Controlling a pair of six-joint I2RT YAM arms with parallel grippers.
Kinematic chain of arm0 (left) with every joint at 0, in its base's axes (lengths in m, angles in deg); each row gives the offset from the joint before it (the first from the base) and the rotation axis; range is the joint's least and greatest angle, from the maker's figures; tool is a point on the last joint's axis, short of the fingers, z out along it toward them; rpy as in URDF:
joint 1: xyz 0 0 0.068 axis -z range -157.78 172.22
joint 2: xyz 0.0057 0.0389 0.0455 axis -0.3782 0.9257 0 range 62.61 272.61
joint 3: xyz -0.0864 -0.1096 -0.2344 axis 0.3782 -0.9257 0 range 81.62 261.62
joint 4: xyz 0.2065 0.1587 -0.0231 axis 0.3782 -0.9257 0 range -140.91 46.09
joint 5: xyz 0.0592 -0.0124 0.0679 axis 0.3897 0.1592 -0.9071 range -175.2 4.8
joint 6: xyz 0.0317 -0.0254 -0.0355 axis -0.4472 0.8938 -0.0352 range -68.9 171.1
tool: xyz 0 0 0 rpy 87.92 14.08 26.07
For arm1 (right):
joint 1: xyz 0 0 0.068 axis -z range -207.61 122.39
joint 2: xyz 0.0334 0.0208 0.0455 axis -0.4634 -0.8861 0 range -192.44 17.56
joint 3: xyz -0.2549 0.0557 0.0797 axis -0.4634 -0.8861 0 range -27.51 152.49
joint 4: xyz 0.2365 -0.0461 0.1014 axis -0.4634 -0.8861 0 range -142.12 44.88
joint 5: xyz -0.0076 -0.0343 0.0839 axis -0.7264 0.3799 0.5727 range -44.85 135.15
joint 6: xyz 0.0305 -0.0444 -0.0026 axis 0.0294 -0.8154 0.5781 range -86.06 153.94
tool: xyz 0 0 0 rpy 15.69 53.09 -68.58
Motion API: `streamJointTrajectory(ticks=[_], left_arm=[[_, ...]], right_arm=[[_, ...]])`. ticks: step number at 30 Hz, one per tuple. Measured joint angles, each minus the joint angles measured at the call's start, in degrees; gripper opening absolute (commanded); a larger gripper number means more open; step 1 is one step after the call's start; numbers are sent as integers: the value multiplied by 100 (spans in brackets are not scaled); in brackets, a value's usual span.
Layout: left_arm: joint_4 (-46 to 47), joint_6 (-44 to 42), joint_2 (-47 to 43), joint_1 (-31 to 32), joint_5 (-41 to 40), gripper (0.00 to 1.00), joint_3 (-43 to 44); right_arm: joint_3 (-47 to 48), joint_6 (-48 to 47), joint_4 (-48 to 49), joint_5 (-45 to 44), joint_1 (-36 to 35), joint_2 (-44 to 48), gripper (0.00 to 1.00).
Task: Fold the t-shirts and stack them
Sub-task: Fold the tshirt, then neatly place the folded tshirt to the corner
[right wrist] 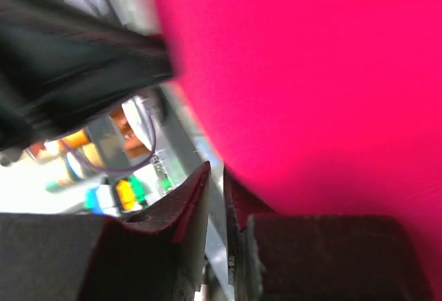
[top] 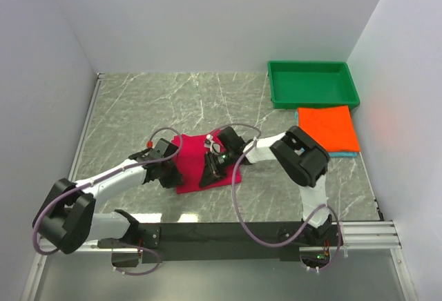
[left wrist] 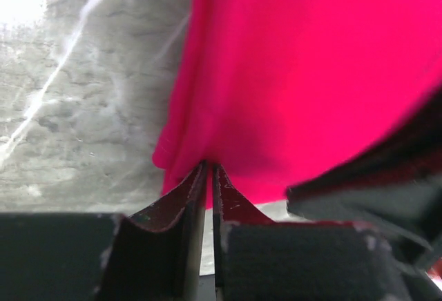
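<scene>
The crimson-pink t-shirt (top: pixel 191 150) lies partly folded in the middle of the table, with both grippers at it. My left gripper (top: pixel 171 171) is at its left edge. In the left wrist view the left gripper (left wrist: pixel 209 166) is shut, with the pink t-shirt (left wrist: pixel 297 73) just beyond its tips. My right gripper (top: pixel 209 168) is at the shirt's right side. In the right wrist view the right gripper (right wrist: pixel 217 170) keeps a slim gap, and the pink t-shirt (right wrist: pixel 311 73) rests against one finger; a pinch does not show. The orange t-shirt (top: pixel 329 127) lies folded on the teal t-shirt (top: pixel 343 154).
A green plastic tray (top: pixel 276 85) stands at the back right, just behind the orange and teal stack. White walls close the table on the left, back and right. The arms' black base rail (top: pixel 228 232) runs along the near edge.
</scene>
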Motion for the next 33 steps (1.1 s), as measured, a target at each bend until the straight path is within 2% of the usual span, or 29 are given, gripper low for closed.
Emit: streamJointTrajectory(ticks=[2, 6, 9, 14, 15, 18, 19, 21, 23, 24, 26, 30, 33], left_arm=[[2, 20, 129, 0, 0, 12, -20], [-7, 46, 162, 2, -39, 11, -22], [-118, 26, 111, 17, -190, 18, 9], [-675, -286, -96, 107, -758, 45, 496], [-737, -348, -131, 186, -868, 56, 658], [-876, -664, -138, 673, -1329, 76, 1346], [-890, -743, -131, 839, -1471, 79, 1537], [-872, -997, -61, 1322, -1784, 81, 2006], [-822, -1266, 140, 1777, -2079, 84, 2413], [-772, -1421, 293, 2026, -2223, 84, 2605], [-723, -1703, 675, 2441, -2520, 82, 2962], [-614, -2280, 1716, 3235, -3069, 81, 3639], [-507, -2710, 2396, 3628, -3309, 74, 3928]], right_arm=[[-44, 129, 42, 70, 48, -352, 19], [-50, 210, 186, 175, 166, -380, 19], [-85, 79, -144, -33, 232, -101, 20], [-107, -560, -1309, -863, 717, 1156, 33], [-101, -710, -1534, -1108, 901, 1471, 38], [-72, -1093, -2168, -1740, 1495, 2315, 47], [-39, -1196, -2415, -2041, 1714, 2581, 49], [48, -1373, -2879, -2581, 2068, 3014, 55], [90, -1458, -3298, -3112, 2382, 3397, 67], [83, -1471, -3464, -3322, 2527, 3567, 76], [26, -1458, -3727, -3644, 2756, 3860, 82], [-313, -1329, -4035, -4083, 3152, 4474, 88], [-487, -1263, -4214, -4251, 3344, 4704, 89]])
